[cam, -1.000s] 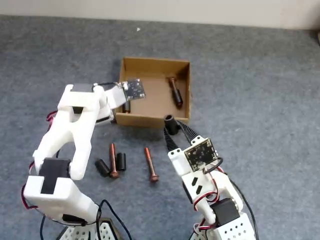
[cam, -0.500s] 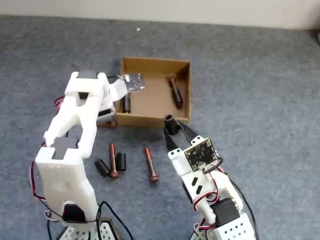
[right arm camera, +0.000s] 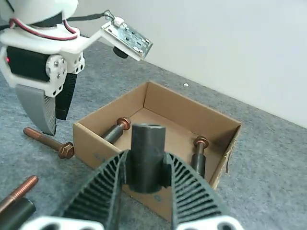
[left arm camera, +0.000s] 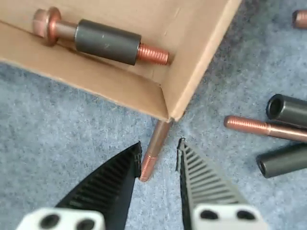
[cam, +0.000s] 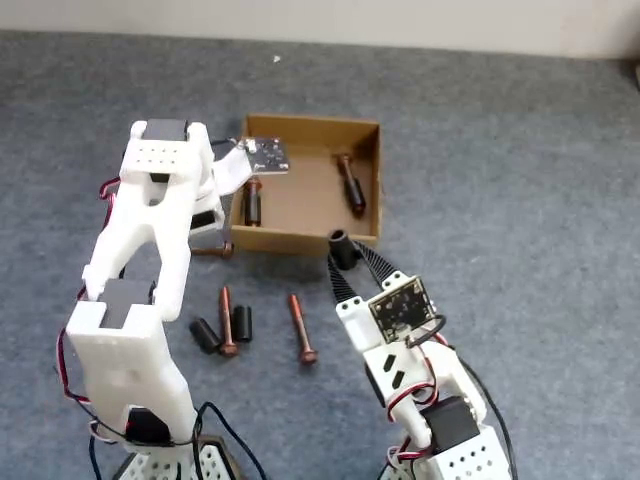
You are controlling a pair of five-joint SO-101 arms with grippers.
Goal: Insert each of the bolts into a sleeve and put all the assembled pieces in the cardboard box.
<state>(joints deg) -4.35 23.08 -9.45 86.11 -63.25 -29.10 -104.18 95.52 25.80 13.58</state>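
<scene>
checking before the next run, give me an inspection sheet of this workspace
surface: grey carpet
job's things: two assembled pieces in the cardboard box; corner bolt, two more bolts and two sleeves loose on the carpet
clutter: small white speck
hands: left hand open around the corner bolt's end; right hand shut on a third sleeve
cables: red and black wires on both arms
surroundings: pale wall
</scene>
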